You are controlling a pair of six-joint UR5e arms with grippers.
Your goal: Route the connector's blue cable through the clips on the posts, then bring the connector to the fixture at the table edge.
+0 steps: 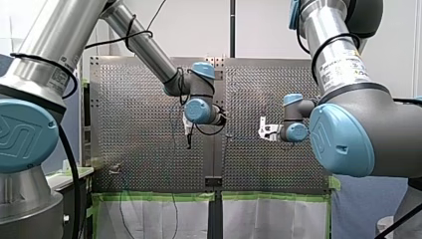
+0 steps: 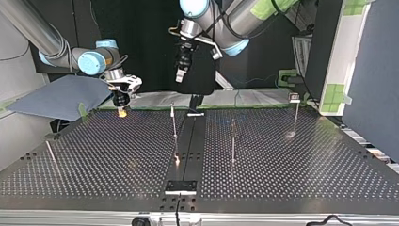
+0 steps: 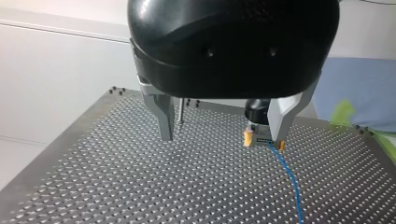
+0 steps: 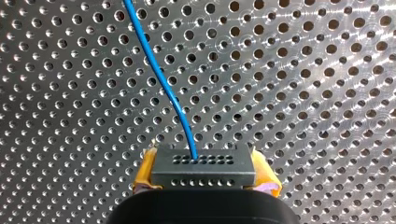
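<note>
While right claw (image 4: 205,171) grips connector (image 4: 203,161), arm label (image 1: 341,67) seems unreadable

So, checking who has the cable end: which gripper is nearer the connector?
Right. My right gripper is shut on the connector, yellow pads at its sides. My left gripper hangs open above the table, apart from the connector, which lies ahead of it.

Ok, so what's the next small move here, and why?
Probably carry the connector toward the nearest post, at the top view's middle, to start routing. My right end effector is shut on the connector, its blue cable trails loose over the table, and my left end effector hangs open, empty.
</note>
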